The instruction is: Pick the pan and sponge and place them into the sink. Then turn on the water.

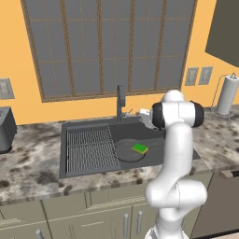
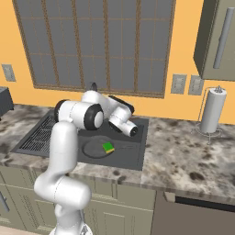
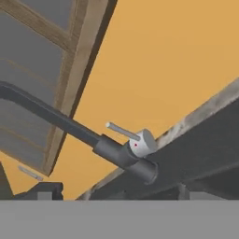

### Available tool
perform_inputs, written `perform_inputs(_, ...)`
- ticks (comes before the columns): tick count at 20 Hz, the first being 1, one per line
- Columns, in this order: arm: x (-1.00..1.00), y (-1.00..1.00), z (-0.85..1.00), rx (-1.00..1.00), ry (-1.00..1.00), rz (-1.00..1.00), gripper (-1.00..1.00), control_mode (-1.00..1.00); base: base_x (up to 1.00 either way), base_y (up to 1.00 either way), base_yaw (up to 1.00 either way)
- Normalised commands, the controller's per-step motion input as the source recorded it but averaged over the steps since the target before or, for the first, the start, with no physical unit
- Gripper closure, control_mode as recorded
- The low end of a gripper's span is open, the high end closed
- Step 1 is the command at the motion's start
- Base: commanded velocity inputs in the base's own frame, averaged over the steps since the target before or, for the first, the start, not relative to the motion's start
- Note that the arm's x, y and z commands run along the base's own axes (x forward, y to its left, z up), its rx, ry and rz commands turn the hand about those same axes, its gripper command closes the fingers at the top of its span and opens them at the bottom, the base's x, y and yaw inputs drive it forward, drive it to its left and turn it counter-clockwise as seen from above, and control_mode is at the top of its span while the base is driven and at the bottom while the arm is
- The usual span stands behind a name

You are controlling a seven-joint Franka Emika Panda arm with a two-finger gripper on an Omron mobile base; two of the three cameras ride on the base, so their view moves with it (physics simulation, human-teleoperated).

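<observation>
My gripper has its fingers spread wide with nothing between them, and it hangs over the back of the sink, well above the basin floor. Through the hand camera I look straight at the faucet, with its silvery handle knob and thin lever just ahead, not touched. Below and in front of the hand, the pan lies flat in the sink, right of the ribbed rack, and the sponge rests green side up on it.
</observation>
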Motion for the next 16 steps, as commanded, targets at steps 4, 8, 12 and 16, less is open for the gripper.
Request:
perform_inputs(4,0.07,0.27,0.0,-0.06,-0.25,-0.04,-1.0,-1.0,0.0,0.0,0.0)
perform_inputs(8,0.05,0.22,0.0,-0.08,-0.25,-0.03,-1.0,-1.0,0.0,0.0,0.0)
perform_inputs(12,0.02,0.1,0.0,-0.07,-0.25,-0.04,-1.0,-1.0,0.0,0.0,0.0)
perform_inputs(16,0.02,0.05,0.0,-0.05,-0.25,-0.05,-1.0,-1.0,0.0,0.0,0.0)
